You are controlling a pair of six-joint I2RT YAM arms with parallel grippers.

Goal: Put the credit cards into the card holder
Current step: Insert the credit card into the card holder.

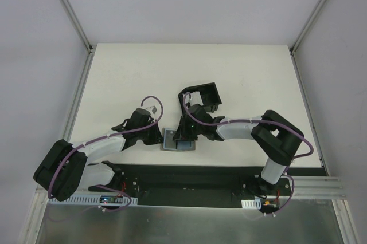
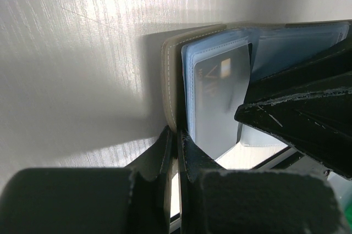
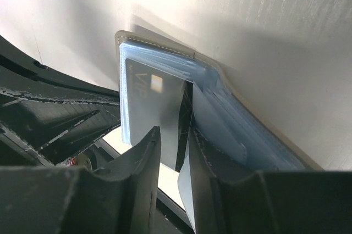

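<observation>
Black base plate [image 1: 189, 176], white table [image 1: 246, 78], grey wallet [image 1: 170, 140], card holder [image 1: 199, 88], pale walls [image 1: 189, 3]

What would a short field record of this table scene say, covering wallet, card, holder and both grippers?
wallet: grey folding wallet, open on white table
card: grey credit card, inside wallet's clear sleeve
holder: black plastic card holder, beyond wallet, apart
left gripper: shut on wallet's edge
right gripper: fingers astride card, grip unclear

The top camera looks steeply down from afar; both wrist cameras closely face the same wallet [image 2: 174, 80].
</observation>
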